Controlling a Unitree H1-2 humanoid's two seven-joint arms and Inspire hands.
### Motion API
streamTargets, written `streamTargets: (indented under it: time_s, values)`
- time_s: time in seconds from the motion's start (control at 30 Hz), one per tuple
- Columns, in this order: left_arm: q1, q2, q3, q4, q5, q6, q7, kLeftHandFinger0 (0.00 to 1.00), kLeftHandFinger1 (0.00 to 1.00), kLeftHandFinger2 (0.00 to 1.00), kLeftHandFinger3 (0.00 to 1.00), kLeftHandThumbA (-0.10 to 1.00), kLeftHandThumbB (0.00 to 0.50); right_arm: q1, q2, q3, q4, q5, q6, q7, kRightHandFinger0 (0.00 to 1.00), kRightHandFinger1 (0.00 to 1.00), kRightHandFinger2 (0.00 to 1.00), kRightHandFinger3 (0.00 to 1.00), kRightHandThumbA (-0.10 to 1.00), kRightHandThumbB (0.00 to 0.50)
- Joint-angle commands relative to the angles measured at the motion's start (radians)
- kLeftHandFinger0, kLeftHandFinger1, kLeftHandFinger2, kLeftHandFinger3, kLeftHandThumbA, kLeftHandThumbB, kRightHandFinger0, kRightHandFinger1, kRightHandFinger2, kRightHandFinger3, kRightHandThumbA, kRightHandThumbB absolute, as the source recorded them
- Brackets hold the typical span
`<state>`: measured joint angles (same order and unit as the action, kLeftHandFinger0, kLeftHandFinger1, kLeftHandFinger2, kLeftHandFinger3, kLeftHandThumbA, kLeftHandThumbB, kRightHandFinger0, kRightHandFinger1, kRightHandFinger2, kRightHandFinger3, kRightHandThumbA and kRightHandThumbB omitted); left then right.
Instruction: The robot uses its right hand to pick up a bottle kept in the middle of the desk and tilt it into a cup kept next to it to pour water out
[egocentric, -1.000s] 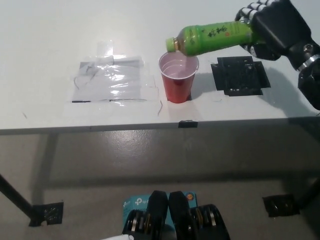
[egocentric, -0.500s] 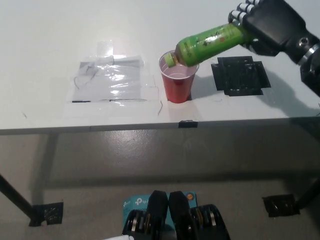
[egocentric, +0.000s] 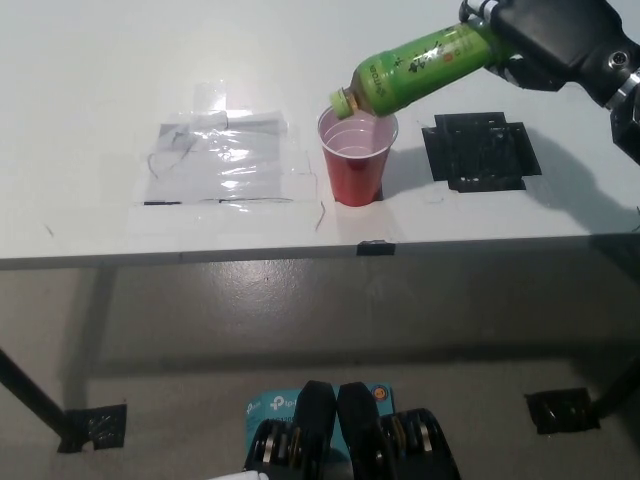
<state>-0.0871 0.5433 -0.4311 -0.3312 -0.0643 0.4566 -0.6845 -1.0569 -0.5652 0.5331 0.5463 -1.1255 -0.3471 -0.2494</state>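
A green bottle (egocentric: 420, 66) with a yellow cap is held tilted, mouth down to the left, just above the far rim of a red cup (egocentric: 356, 156). My black right hand (egocentric: 545, 40) is shut on the bottle's base end at the upper right. The cup stands upright on the white desk (egocentric: 100, 80), near its front edge. My white left hand is out of view.
A black taped patch (egocentric: 480, 150) lies on the desk right of the cup. A clear plastic taped area (egocentric: 220, 160) sits to the cup's left. The desk's front edge (egocentric: 300, 250) runs across the middle, with floor below.
The bottle dipped its mouth into the cup half a second ago and has since risen a little, cap now just above the rim. My right hand moved up.
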Motion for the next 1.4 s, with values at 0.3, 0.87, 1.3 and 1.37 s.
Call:
streamTargets:
  time_s: [0.3, 0.87, 1.3, 1.37]
  values:
    - [-0.001, 0.021, 0.011, -0.015, 0.002, 0.013, -0.002, 1.0, 1.0, 1.0, 1.0, 0.52, 0.5, -0.004, 0.042, -0.114, -0.053, 0.103, 0.082, 0.032, 0.0, 0.13, 0.17, 0.25, -0.08, 0.17]
    - [0.019, 0.014, 0.01, -0.025, 0.014, 0.013, 0.005, 1.0, 1.0, 1.0, 1.0, 0.51, 0.5, 0.229, 0.332, -0.522, -0.116, 0.489, 0.437, 0.287, 0.0, 0.0, 0.04, 0.22, -0.1, 0.008]
    - [0.025, 0.01, 0.009, -0.027, 0.019, 0.013, 0.008, 1.0, 1.0, 1.0, 1.0, 0.53, 0.5, 0.282, 0.549, -0.832, -0.035, 0.901, 0.292, 0.225, 0.0, 0.0, 0.0, 0.22, -0.1, 0.055]
    - [0.026, 0.01, 0.006, -0.027, 0.029, 0.013, 0.012, 1.0, 1.0, 1.0, 1.0, 0.54, 0.5, 0.284, 0.58, -0.867, -0.021, 0.973, 0.237, 0.236, 0.0, 0.0, 0.0, 0.21, -0.1, 0.067]
